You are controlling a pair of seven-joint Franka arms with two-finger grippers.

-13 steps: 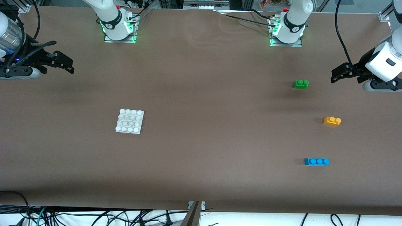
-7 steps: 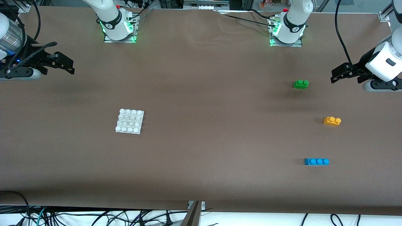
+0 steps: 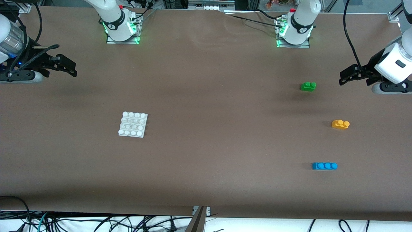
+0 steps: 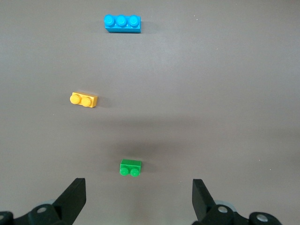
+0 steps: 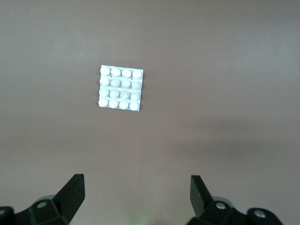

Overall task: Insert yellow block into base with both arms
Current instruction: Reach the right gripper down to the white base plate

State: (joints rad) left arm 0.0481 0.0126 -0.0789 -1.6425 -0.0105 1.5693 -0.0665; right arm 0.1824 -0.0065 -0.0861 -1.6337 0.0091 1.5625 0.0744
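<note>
The yellow block lies on the brown table toward the left arm's end; it also shows in the left wrist view. The white studded base lies toward the right arm's end and shows in the right wrist view. My left gripper is open and empty, up in the air at the left arm's end of the table, with the green brick just ahead of its fingers. My right gripper is open and empty, up at the right arm's end, well away from the base.
A green two-stud brick lies farther from the front camera than the yellow block. A blue three-stud brick lies nearer to that camera; it also shows in the left wrist view. Both arm bases stand along the table's back edge.
The right gripper has shifted very slightly; the left arm and all bricks have not moved.
</note>
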